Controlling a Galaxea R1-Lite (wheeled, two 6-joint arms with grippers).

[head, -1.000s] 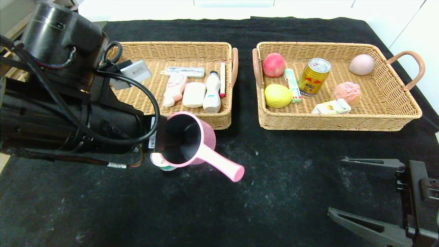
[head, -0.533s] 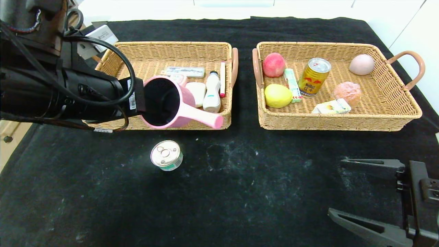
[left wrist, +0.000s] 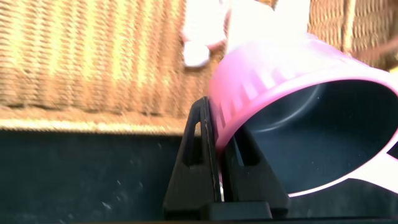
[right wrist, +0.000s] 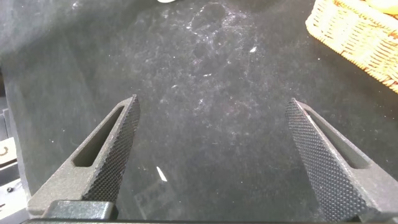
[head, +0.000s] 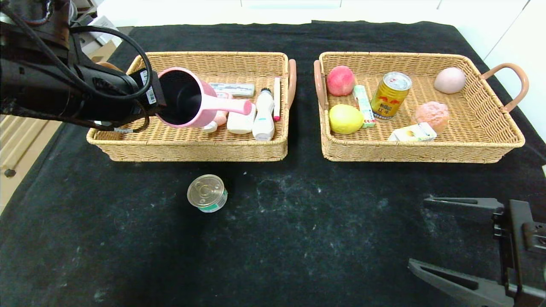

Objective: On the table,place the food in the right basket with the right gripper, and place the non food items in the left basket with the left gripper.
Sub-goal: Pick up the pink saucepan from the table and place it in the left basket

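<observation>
Pink scoop (head: 187, 100) now hangs over left basket (head: 128, 147), farther in than before, left gripper (head: 154, 94) fingers pinching its rim. Right gripper (head: 458, 243) unmoved near the worktop (head: 298, 238) edge, fingers spread.

You're at a lab-style test bench, black cloth (head: 298, 238) over table, two sorting baskets (head: 128, 147) (head: 490, 147), plain white walls (head: 512, 38) behind.

We see our left pincer (head: 158, 96) holding a pink scoop (head: 187, 100) by its rim above the left basket (head: 192, 149). A small tin (head: 207, 193) stands on the black worktop (head: 298, 238) in front of that basket. Our right pincer (head: 458, 243) rests wide apart near the right basket (head: 418, 151) of food.
</observation>
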